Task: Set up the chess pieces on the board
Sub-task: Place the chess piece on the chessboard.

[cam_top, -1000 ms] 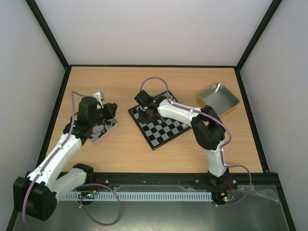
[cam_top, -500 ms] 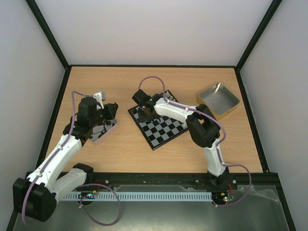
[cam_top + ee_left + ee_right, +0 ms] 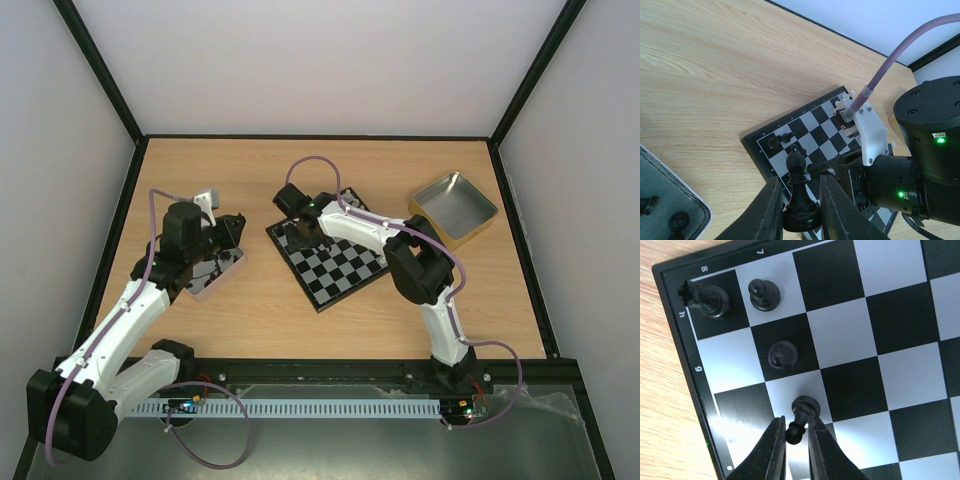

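Observation:
The board (image 3: 340,262) lies tilted at mid-table. In the right wrist view, a black rook (image 3: 707,297) stands on its corner square, with two black pawns (image 3: 765,294) (image 3: 782,354) near it. My right gripper (image 3: 796,427) is shut on the head of a third black pawn (image 3: 805,410), whose base rests on a pale square near the board's (image 3: 685,365) left rim. My left gripper (image 3: 800,179) is shut on a black bishop (image 3: 799,197) and holds it upright above the wood, left of the board (image 3: 765,142). In the top view it (image 3: 232,228) hangs over the left tin's far edge.
A metal tin (image 3: 218,272) under the left arm holds loose black pieces (image 3: 676,222). A second, empty-looking tin (image 3: 455,207) sits at the back right. The right arm's wrist (image 3: 920,175) and purple cable (image 3: 900,55) fill the right of the left wrist view.
My right gripper has shifted a little toward the board's far-left corner. The left arm with the bishop has hardly moved.

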Action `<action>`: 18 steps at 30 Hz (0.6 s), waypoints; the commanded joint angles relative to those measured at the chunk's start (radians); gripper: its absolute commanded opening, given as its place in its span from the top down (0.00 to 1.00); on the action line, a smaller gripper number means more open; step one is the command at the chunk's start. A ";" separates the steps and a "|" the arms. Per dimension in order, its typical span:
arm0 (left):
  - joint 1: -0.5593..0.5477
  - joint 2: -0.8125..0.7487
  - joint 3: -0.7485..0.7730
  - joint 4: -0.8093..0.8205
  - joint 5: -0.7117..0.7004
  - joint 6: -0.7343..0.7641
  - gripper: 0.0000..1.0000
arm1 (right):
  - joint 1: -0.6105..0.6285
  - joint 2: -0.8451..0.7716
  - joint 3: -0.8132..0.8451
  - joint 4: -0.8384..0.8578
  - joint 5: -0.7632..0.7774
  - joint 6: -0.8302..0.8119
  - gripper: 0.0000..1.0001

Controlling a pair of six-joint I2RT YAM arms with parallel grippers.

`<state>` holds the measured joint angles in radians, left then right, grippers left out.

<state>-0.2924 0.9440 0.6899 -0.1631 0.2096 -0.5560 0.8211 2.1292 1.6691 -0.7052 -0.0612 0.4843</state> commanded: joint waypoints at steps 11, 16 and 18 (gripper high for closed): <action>-0.004 0.002 -0.016 0.029 0.009 0.016 0.82 | -0.006 0.008 0.029 -0.036 0.056 -0.001 0.72; -0.004 0.004 -0.018 0.033 0.012 0.015 0.82 | -0.006 0.012 0.027 0.001 0.060 -0.010 0.69; -0.004 0.007 -0.017 0.034 0.013 0.014 0.82 | -0.006 0.017 0.030 0.014 0.065 -0.015 0.69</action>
<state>-0.2924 0.9451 0.6857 -0.1623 0.2100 -0.5564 0.8181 2.1292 1.6733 -0.7120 -0.0341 0.4808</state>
